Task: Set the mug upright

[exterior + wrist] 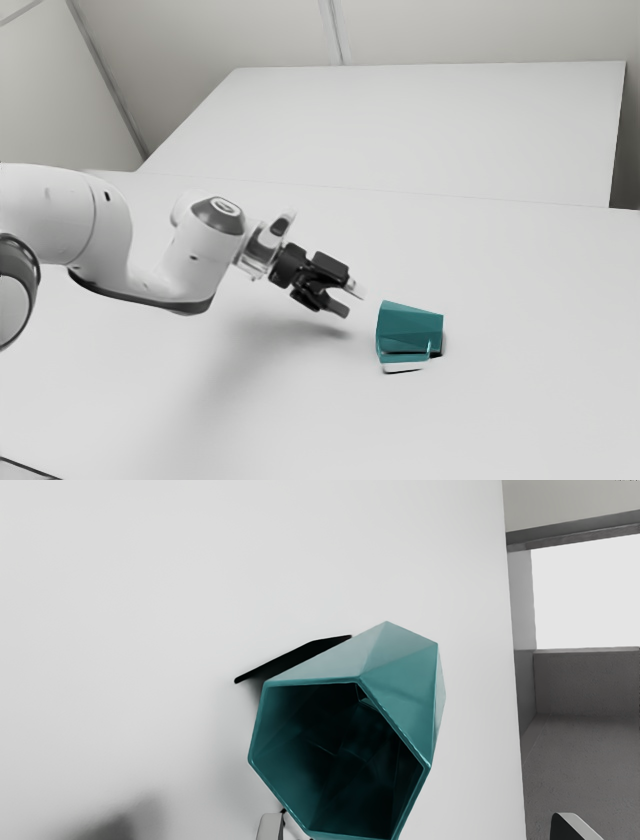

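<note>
The teal mug (408, 328) is seen tipped on its side on the pale surface (500, 410), its open mouth turned toward the claw (350, 302). The claw is held near the mug, on its mouth side and apart from it, released, with its two fingers spread wide.

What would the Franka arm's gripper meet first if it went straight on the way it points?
Most likely the teal faceted mug, lying on its side with its mouth toward the gripper, though the exact depth is hard to judge.
</note>
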Motion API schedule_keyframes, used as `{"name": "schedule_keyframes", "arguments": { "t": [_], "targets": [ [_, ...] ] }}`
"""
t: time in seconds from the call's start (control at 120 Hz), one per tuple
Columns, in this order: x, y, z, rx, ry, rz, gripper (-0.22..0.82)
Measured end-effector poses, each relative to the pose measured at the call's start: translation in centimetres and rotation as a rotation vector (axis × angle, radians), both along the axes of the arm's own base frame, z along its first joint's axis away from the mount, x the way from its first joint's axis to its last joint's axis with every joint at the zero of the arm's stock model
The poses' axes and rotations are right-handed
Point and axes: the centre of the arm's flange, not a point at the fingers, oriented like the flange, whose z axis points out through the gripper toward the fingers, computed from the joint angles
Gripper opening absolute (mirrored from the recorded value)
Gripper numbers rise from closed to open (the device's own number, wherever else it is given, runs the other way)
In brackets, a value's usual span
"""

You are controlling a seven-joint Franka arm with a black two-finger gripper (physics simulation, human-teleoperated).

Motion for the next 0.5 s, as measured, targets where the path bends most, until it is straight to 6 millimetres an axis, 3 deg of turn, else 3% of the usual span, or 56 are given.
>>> {"name": "schedule_keyframes", "arguments": {
  "t": [0.5],
  "targets": [
    [1.5, -1.8, -2.2, -0.030, 0.038, 0.033, 0.58]
  ]
}}
